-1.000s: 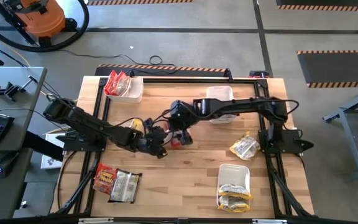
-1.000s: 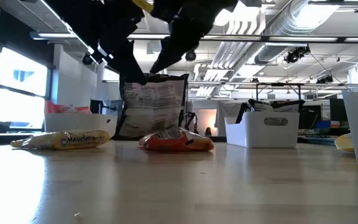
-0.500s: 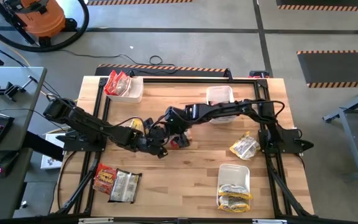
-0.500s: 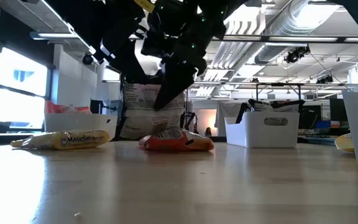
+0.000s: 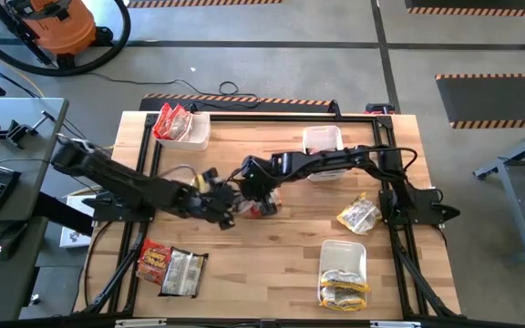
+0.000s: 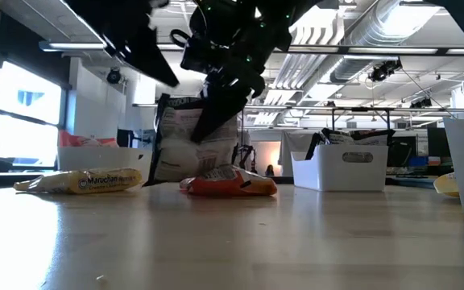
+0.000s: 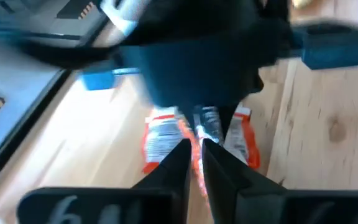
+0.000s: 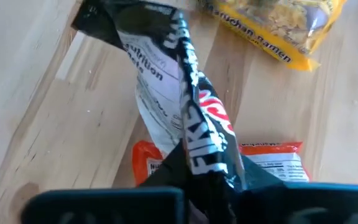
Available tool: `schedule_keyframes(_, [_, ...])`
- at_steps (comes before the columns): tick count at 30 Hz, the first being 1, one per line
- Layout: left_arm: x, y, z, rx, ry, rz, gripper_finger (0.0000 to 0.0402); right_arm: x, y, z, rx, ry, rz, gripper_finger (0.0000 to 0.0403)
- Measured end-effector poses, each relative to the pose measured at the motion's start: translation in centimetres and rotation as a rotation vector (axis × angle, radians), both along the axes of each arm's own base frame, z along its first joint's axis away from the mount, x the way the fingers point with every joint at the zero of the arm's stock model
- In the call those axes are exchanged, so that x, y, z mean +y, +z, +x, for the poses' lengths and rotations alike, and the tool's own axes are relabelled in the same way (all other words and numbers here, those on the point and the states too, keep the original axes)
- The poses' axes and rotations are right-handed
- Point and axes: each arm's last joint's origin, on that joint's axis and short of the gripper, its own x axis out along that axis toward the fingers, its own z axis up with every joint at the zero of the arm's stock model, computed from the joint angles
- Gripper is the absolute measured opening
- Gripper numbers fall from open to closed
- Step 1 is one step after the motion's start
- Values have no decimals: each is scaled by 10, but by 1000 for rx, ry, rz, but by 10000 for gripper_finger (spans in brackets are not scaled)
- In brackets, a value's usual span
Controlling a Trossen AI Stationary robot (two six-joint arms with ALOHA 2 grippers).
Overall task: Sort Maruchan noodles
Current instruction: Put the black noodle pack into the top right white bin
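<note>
**Clerk:** Item one, nearest the low camera: bare worktop (image 6: 296,242). Next, one red-orange packet (image 6: 230,184), lying flat near the worktop's middle. Beside it, toward one side, lies one yellow packet (image 6: 83,181), also flat.

**Checker:** And the dark one?

**Clerk:** Item three: the dark brown-silver packet (image 8: 188,118). It hangs upright above the red-orange packet, over the middle of the worktop. The right tool (image 5: 255,189) is clamped on its upper edge.

**Checker:** Changed from a second ago?

**Clerk:** Yes. The right tool then stood wide beside the packet; it has now closed on it. The left tool (image 7: 196,146), which had pinched the packet, is now narrow and barely parted. It holds nothing and has risen a little.

**Checker:** Meaning?

**Clerk:** By the look of it, a handover: the packet has passed from the left arm to the right. It probably goes next to a bin on the right arm's side.

**Checker:** Farther stock?

**Clerk:** One white bin (image 5: 323,144) at the far edge. One bin with red packets (image 5: 190,130) at the far left corner. One bin with yellow packets (image 5: 344,253) near the right edge. Two loose packets (image 5: 172,269) at the near left corner, still unsorted.
</note>
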Motion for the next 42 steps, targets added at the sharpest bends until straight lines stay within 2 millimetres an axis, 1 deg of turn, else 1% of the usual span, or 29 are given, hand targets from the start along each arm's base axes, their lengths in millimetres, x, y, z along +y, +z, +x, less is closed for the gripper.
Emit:
schedule_keyframes(2, [4, 14, -11, -56, 17, -25, 40, 0, 6, -1, -13, -1, 0, 6])
schedule_keyframes(4, [8, 19, -25, -117, 24, -39, 43, 0, 13, -3, -34, -3, -4, 7])
schedule_keyframes(8, [15, 6, -47, -288, -3, -69, 41, -6, 33, -11, -66, -18, -8, 4])
schedule_keyframes(11, [21, -9, -61, -459, -32, -100, 35, -15, 59, -26, -79, -45, -15, 3])
schedule_keyframes(15, [30, -31, -79, -644, -93, -153, 28, -34, 104, -62, -88, -144, -76, 2])
schedule_keyframes(17, [34, -40, -86, -703, -102, -176, 25, -44, 128, -87, -95, -196, -99, 1])
schedule_keyframes(19, [38, -50, -93, -730, -83, -196, 23, -55, 148, -113, -83, -241, -110, 1])
schedule_keyframes(22, [42, -58, -97, -739, -54, -224, 20, -77, 168, -150, -59, -318, -118, 1])
schedule_keyframes(24, [44, -60, -98, -737, -38, -235, 19, -94, 174, -170, -41, -372, -106, 1])
schedule_keyframes(26, [45, -62, -98, -737, -30, -241, 19, -111, 171, -185, -22, -404, -77, 0])
schedule_keyframes(27, [45, -62, -98, -734, -28, -240, 19, -119, 165, -191, -16, -408, -60, 0])
schedule_keyframes(29, [46, -62, -98, -737, -26, -240, 19, -133, 145, -200, -3, -415, -21, 0])
schedule_keyframes(32, [46, -62, -98, -737, -26, -241, 19, -152, 105, -212, 22, -454, 33, 0])
schedule_keyframes(34, [46, -62, -98, -738, -24, -245, 19, -158, 80, -220, 61, -489, 52, 0])
schedule_keyframes(37, [46, -62, -98, -738, -23, -247, 19, -164, 55, -229, 80, -523, 68, 0])
schedule_keyframes(39, [46, -62, -98, -737, -23, -247, 19, -165, 45, -234, 87, -536, 94, 0])
schedule_keyframes(42, [46, -63, -98, -732, -23, -246, 19, -169, 39, -238, 71, -549, 106, 0])
